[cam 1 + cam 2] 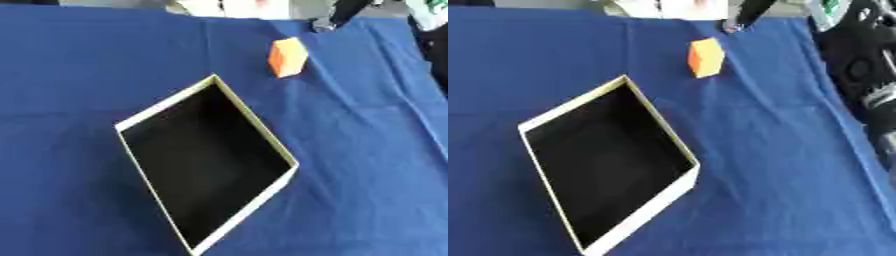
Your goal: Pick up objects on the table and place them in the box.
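Note:
An open box [164, 107] with a cream rim and a black inside lies askew in the middle of the blue cloth; nothing shows inside it. Beyond its far corner an orange block [287, 57] stands alone on the cloth. My right arm, black with a silver joint, runs down the right edge of the right eye view, and its hand [881, 142] is a dark shape cut by the top frame edge, just beyond the block. My left hand shows in neither view.
The blue cloth [367, 165] covers the table, with creases to the right of the box. At the far edge are white items [214, 7] and my dark slanted right hand.

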